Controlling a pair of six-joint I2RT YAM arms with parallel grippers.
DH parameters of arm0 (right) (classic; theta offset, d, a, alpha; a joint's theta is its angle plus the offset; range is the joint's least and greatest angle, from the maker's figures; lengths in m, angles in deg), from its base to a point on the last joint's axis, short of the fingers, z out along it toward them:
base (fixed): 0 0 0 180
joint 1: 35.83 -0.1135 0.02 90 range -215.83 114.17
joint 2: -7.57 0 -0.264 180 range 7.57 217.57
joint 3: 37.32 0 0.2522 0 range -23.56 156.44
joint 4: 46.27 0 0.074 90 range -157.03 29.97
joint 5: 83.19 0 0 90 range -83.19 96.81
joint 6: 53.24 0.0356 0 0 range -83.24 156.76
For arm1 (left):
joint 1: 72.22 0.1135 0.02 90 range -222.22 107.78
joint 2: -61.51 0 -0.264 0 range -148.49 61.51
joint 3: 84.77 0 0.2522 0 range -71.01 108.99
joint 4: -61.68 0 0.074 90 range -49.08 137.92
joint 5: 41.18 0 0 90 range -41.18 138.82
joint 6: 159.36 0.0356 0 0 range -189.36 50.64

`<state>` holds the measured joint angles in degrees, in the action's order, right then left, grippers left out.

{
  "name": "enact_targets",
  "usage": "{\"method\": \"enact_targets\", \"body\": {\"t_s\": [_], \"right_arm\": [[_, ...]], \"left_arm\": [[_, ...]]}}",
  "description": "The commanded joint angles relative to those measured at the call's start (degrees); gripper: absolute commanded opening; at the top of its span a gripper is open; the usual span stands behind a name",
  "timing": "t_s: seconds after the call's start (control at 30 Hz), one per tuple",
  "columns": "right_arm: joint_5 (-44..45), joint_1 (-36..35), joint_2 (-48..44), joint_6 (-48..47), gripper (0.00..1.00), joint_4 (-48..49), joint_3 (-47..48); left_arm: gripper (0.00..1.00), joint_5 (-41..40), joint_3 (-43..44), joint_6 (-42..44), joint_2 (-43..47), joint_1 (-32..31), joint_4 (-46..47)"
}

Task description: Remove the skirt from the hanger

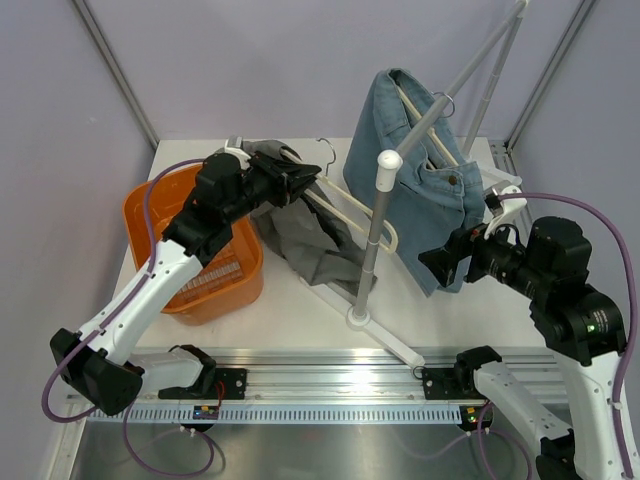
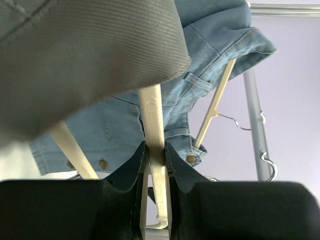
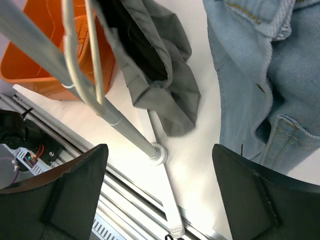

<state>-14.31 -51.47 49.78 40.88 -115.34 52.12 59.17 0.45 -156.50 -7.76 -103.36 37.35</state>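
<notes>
While the left gripper (image 1: 305, 180) is pinched narrow on a cream bar of the wooden hanger (image 2: 152, 120), the grey skirt (image 1: 310, 235) hangs from that hanger and trails down onto the table (image 1: 470, 320), just beside the garment rack (image 1: 375, 250). The right gripper (image 1: 440, 262) stands wide and holds nothing, close against the hanging denim garment (image 1: 420, 170).

The main risk, as I judge it, is the bar twisting or sliding through that thin pinch once the skirt is tugged, since the grip is on one bar only. A sideways pull could also drag the cloth around the rack's upright and tip or shift it. The right arm has to pass the denim to reach the skirt and may set it swinging. Whether the skirt is clipped or merely draped on the hanger cannot be told from these views.

Room is tight. The orange basket (image 1: 160, 215) bounds the left, and the rack's foot cuts diagonally across the middle. The barest stretch of table lies under the right gripper, towards the near edge.
</notes>
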Motion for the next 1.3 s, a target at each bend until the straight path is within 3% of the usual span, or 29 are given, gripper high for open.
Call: {"method": "enact_targets", "body": {"t_s": [0.0, 0.17, 0.2, 0.43, 1.27], "right_arm": [[-2.42, -0.18, -1.08, 0.45, 0.9, 2.74, 1.66], [-8.4, -0.18, 2.6, 0.98, 0.76, 3.54, 5.0], [-8.75, -0.27, 3.74, 0.8, 0.69, 3.54, 5.53], [-11.74, -0.27, 5.24, 0.54, 0.46, 6.44, 7.02], [-15.09, -0.27, 8.14, -3.68, 0.52, 8.2, 4.21]], "left_arm": [[0.0, -1.82, 2.63, 3.9, 1.69, 0.02, 3.54], [0.0, -2.52, 6.58, 5.22, -0.95, -1.56, 1.7], [0.0, -3.14, 8.24, 5.57, -1.56, -2.0, 1.08], [0.0, -5.34, 11.59, 6.54, -4.9, -5.16, -0.15], [0.0, -7.45, 17.22, 6.71, -10.27, -10.88, -1.03]]}}
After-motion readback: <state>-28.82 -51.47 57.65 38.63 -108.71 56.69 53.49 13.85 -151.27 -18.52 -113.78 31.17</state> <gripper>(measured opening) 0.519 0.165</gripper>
